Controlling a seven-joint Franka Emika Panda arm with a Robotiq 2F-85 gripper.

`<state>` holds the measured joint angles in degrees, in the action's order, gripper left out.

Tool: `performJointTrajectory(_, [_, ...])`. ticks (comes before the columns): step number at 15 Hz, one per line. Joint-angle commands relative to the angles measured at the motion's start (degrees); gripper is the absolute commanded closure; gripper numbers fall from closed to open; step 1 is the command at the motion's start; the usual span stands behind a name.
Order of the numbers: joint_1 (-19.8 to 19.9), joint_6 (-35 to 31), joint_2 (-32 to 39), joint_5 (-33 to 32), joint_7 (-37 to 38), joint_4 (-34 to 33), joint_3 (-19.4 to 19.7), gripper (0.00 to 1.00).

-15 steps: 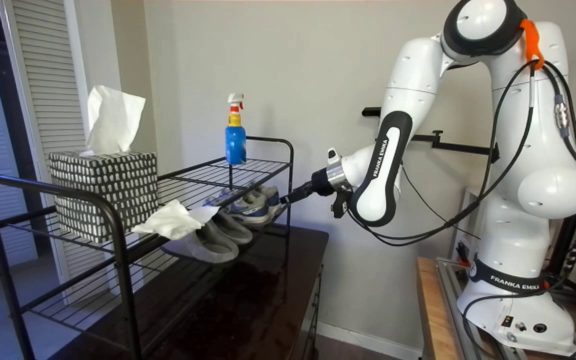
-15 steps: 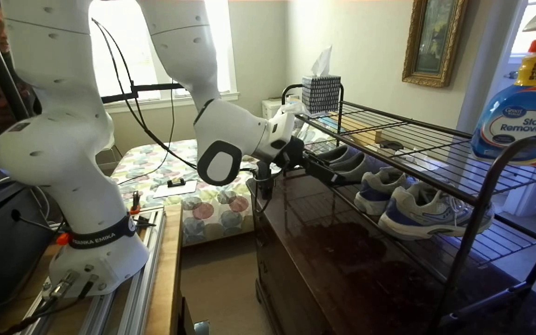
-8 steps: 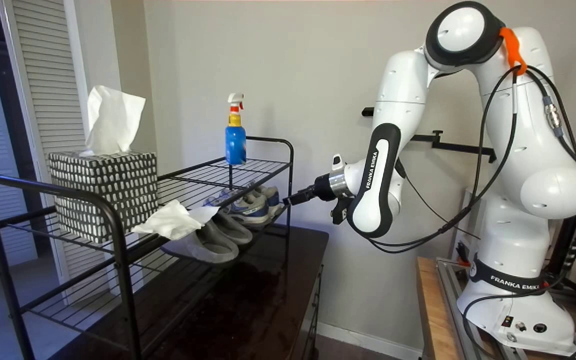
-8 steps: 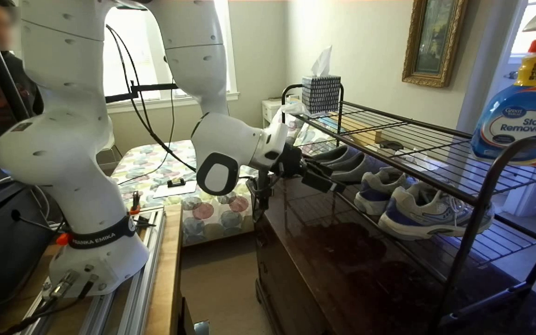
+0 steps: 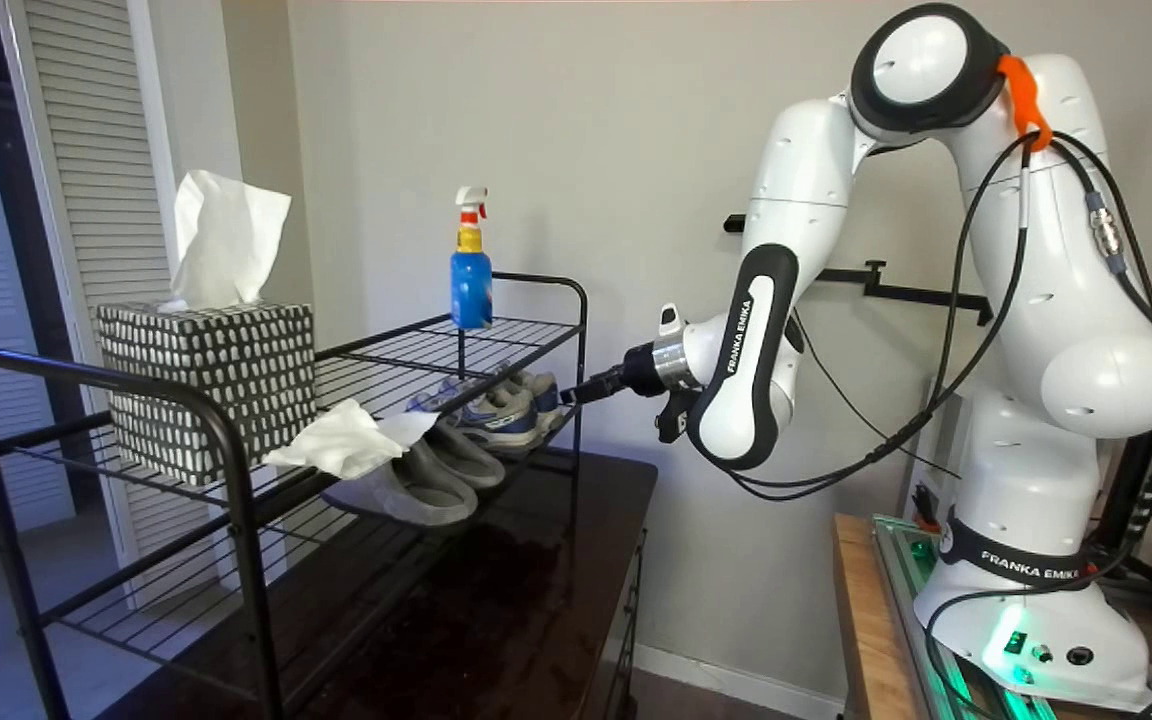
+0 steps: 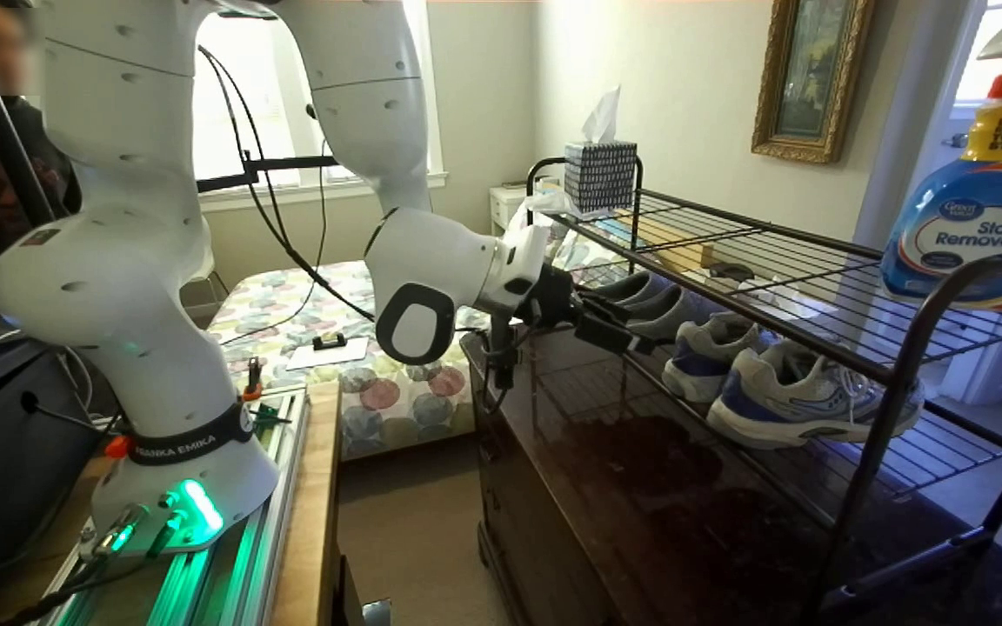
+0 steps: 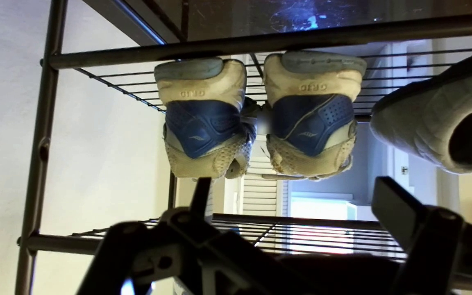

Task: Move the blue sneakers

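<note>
The blue sneakers, a laced grey-beige pair with blue heel panels, stand side by side on the rack's lower shelf. They show in both exterior views (image 5: 498,418) (image 6: 801,400). In the wrist view, which is upside down, their heels (image 7: 203,123) (image 7: 312,123) face me. My gripper (image 7: 293,186) is open and empty in front of the heels. Its fingers appear lower in that picture than the heels, spread around the right-hand sneaker's width. In both exterior views the gripper (image 5: 568,397) (image 6: 647,345) is at the rack's front edge, close to the sneakers; contact cannot be told.
Grey slip-on shoes (image 5: 428,490) sit beside the sneakers on the same shelf. The black wire rack (image 6: 727,300) stands on a dark dresser (image 6: 605,487); its upper shelf bar lies just above the gripper. A tissue box (image 5: 211,390) and blue spray bottle (image 5: 472,290) stand on top.
The gripper lowered at first, then rose slightly and shifted toward the sneakers. Green lights now glow on the robot's base. The sneakers have not moved.
</note>
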<state>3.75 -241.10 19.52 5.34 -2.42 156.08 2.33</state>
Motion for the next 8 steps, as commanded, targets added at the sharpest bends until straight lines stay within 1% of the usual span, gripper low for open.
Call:
performJointTrajectory(1, [2.7,1.3,-0.2,-11.6,0.6,-3.1,2.1,0.0])
performJointTrajectory(5, [6.7,3.1,0.8,-21.6,2.1,-8.8,4.0,0.0])
performJointTrajectory(6, [8.0,3.8,1.3,-24.4,3.3,-10.6,4.2,0.0])
performJointTrajectory(8, [9.9,5.4,2.4,-28.0,5.5,-14.0,4.1,0.0])
